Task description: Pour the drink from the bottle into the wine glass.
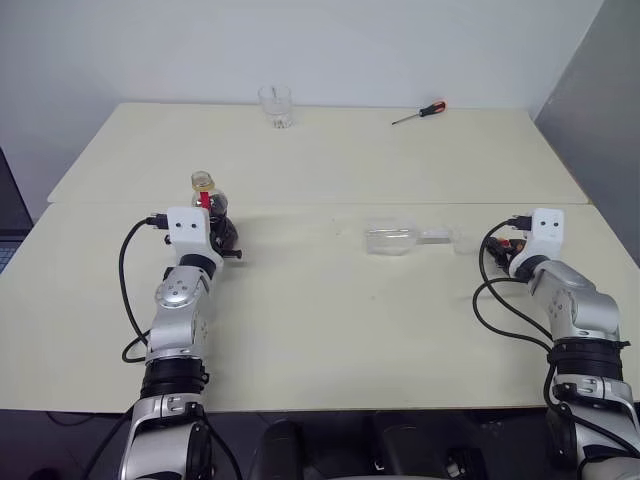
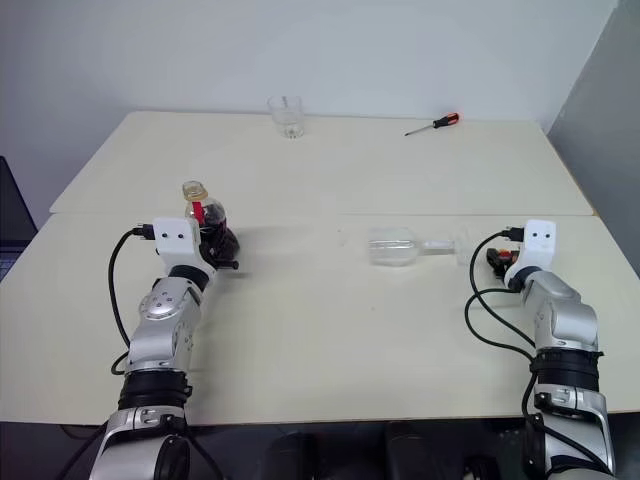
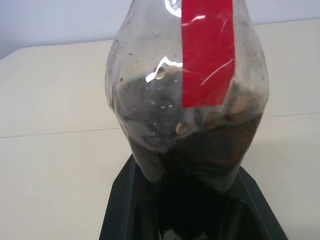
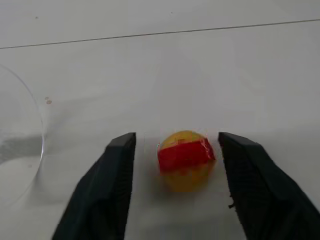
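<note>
On your left, the left gripper (image 3: 185, 220) is clamped on the small squat clear plastic bottle (image 1: 208, 205) of dark cola-like drink (image 3: 200, 150), upright, neck open. The clear stemmed wine glass (image 1: 405, 238) lies tipped over mid-table — bowl left, foot right, long axis across the table — nearer your right arm. The right gripper (image 4: 175, 192) stands wide, holding nothing, straddling the yellow-and-red cap (image 4: 186, 160) resting on the cream table (image 1: 330, 330).
</note>
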You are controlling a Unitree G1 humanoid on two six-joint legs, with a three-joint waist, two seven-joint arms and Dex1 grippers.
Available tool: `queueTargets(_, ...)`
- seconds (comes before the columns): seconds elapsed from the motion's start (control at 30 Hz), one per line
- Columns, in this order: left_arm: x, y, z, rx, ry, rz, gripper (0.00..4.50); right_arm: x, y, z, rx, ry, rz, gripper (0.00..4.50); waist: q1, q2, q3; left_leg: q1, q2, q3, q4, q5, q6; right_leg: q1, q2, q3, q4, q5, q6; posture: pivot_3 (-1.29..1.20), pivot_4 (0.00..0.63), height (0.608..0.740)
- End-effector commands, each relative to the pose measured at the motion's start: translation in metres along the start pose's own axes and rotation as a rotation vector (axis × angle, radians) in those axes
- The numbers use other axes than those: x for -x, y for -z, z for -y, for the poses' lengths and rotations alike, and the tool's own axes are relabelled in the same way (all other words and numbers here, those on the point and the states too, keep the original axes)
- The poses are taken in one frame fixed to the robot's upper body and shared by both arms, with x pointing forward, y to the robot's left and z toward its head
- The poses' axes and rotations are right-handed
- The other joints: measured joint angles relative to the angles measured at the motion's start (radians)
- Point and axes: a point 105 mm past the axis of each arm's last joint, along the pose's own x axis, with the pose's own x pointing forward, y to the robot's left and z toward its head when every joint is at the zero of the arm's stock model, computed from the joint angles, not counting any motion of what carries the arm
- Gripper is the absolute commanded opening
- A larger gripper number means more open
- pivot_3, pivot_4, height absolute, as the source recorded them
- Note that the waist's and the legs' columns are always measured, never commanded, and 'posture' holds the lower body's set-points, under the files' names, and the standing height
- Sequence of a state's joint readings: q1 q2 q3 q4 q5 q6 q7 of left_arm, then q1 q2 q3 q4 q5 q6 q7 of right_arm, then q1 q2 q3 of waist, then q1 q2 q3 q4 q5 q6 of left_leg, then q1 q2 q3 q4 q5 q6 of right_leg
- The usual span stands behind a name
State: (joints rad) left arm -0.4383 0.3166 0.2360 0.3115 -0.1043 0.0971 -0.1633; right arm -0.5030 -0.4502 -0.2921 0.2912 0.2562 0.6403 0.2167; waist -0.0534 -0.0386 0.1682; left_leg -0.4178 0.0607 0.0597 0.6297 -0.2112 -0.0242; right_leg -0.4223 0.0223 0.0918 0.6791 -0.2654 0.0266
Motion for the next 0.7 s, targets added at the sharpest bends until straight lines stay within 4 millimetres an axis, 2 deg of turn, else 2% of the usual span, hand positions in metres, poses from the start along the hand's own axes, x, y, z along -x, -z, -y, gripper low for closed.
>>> queueTargets(0.03, 0.001, -0.009, -0.007, 0.012, -0.032, 0.050, 0.72, 0.003, -0.009, 0.006, 0.013, 0.013, 0.035, 4.36, 0.000, 0.000, 0.000, 0.000, 0.000, 0.000, 0.000, 0.000, 0.000, 0.000, 0.000, 0.000, 0.000, 0.000, 0.000, 0.00, 0.150, 0.740)
queueTargets(0.07, 0.002, -0.007, -0.008, 0.013, -0.036, 0.045, 0.72, 0.003, -0.009, 0.007, 0.015, 0.013, 0.033, 4.50, -0.001, 0.000, 0.000, 0.000, 0.000, 0.000, 0.000, 0.000, 0.000, 0.000, 0.000, 0.000, 0.000, 0.000, 0.000, 0.00, 0.150, 0.740)
queueTargets(0.17, 0.004, -0.003, -0.009, 0.013, -0.040, 0.036, 0.72, 0.006, -0.012, 0.004, 0.031, -0.019, 0.041, 4.50, -0.001, 0.000, 0.000, 0.001, 0.000, 0.000, 0.000, 0.000, 0.000, 0.000, 0.000, 0.000, 0.000, 0.000, 0.000, 0.00, 0.150, 0.740)
queueTargets(0.27, 0.005, -0.002, -0.008, 0.015, -0.040, 0.034, 0.72, 0.009, -0.021, 0.001, 0.040, -0.038, 0.071, 4.50, -0.002, 0.000, 0.000, 0.001, 0.000, 0.000, 0.000, 0.000, 0.000, 0.000, 0.001, 0.000, 0.001, 0.000, 0.000, 0.00, 0.150, 0.740)
queueTargets(0.4, 0.006, 0.000, -0.010, 0.021, -0.056, 0.029, 0.72, 0.013, -0.040, 0.010, 0.066, 0.003, 0.119, 4.50, -0.002, 0.000, 0.000, 0.001, 0.000, 0.000, 0.000, 0.000, 0.000, 0.000, 0.001, 0.000, 0.001, 0.000, 0.001, 0.00, 0.150, 0.740)
queueTargets(0.53, 0.009, 0.007, -0.023, 0.006, -0.128, 0.003, 0.72, 0.014, -0.050, 0.013, 0.073, 0.014, 0.140, 4.50, -0.003, 0.000, 0.000, 0.001, 0.000, 0.000, 0.000, 0.000, 0.000, 0.000, 0.001, 0.001, 0.001, 0.000, 0.001, 0.00, 0.150, 0.740)
queueTargets(0.7, 0.012, 0.012, -0.027, 0.007, -0.140, -0.007, 2.38, 0.016, -0.064, 0.012, 0.108, 0.015, 0.175, 4.50, -0.004, 0.001, 0.000, 0.002, 0.000, 0.000, 0.000, 0.000, 0.000, 0.001, 0.002, 0.000, 0.001, 0.000, 0.000, 0.00, 0.150, 0.740)
